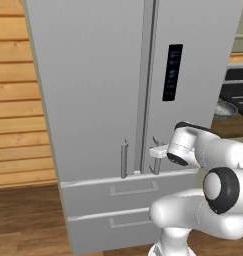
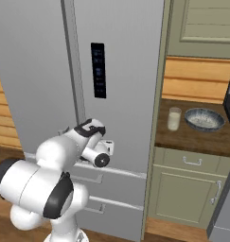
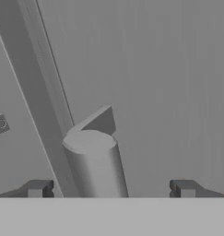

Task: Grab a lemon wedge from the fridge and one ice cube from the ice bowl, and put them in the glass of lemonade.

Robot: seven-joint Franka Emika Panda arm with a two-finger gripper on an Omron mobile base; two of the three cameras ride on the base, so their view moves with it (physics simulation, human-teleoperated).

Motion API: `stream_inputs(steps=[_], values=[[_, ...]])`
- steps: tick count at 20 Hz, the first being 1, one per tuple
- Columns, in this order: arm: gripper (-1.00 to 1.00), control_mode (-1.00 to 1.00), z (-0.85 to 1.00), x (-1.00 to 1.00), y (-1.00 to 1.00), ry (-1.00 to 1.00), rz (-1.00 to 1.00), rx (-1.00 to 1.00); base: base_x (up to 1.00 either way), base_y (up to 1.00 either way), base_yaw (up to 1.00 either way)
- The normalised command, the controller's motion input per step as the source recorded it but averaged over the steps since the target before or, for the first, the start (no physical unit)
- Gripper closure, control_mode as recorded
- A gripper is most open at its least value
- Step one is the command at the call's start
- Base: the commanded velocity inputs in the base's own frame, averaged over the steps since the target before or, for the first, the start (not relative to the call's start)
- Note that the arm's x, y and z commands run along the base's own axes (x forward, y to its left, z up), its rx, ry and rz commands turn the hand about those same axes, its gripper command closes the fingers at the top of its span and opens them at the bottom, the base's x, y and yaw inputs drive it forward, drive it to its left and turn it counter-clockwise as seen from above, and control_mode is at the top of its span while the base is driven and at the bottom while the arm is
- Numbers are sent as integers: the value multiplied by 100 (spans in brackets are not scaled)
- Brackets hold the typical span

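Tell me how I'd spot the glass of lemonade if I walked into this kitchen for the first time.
Start at the tall grey fridge and look to its right, where a dark wooden counter sits over pale green cabinets. The glass of lemonade stands there, just left of the ice bowl. It is the small, upright, straight-sided tumbler of pale whitish liquid, while its neighbour is wide, shallow and grey-blue.

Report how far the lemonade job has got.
Done: nothing yet; both fridge doors are shut. In hand: the open gripper straddles the right door's handle, not yet closed on it. Left: open the door, fetch the lemon wedge, then ice from the ice bowl into the glass of lemonade.
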Motion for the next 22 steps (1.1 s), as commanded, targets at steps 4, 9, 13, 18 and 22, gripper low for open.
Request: stream_inputs(steps=[4,9,13,18,22], values=[[100,-100,0,13,0,8,0,0,0,0,0],[100,-100,4,5,0,7,0,0,0,0,0],[100,-100,6,0,-5,0,0,-1,0,0,0],[100,-100,21,-10,-22,0,-1,0,0,0,0],[100,-100,25,-53,-54,0,-6,0,0,0,0]])
